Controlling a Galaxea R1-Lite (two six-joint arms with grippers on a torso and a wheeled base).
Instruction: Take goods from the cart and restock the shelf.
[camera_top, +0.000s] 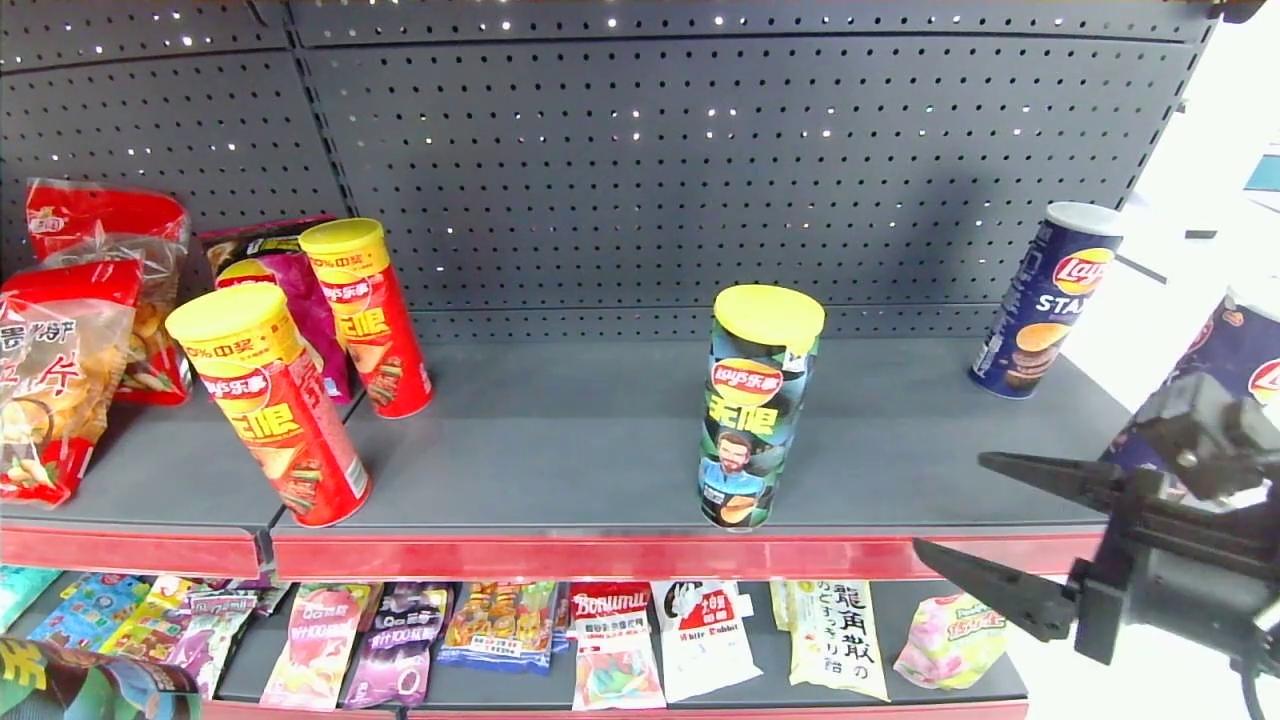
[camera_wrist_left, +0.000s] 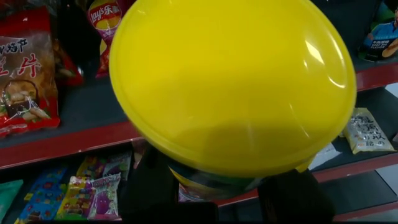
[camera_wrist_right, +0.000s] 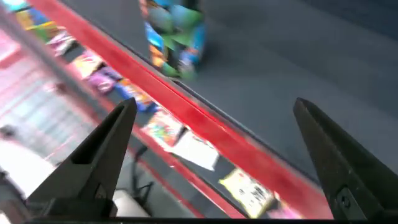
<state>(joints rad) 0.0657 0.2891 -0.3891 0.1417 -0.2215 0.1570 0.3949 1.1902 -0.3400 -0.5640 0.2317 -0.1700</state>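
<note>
My left gripper (camera_wrist_left: 230, 196) is shut on a chip can with a yellow lid (camera_wrist_left: 230, 87), and its dark fingers (camera_wrist_left: 168, 196) show on either side below the lid. Part of this can (camera_top: 90, 685) shows at the lower left corner of the head view. My right gripper (camera_top: 950, 505) (camera_wrist_right: 214, 112) stands open with nothing in it, in front of the red edge of the grey shelf (camera_top: 560, 440) at its right end. A green-black can (camera_top: 760, 400) (camera_wrist_right: 174, 37) stands upright near the shelf's front edge, to the left of that gripper.
Two red cans (camera_top: 270, 400) (camera_top: 365, 315) and snack bags (camera_top: 60, 380) fill the shelf's left side. A blue can (camera_top: 1045, 300) stands at the back right, another blue can (camera_top: 1235, 365) at the right edge. Snack packets (camera_top: 610, 640) lie on the lower shelf. Bare shelf lies between the cans.
</note>
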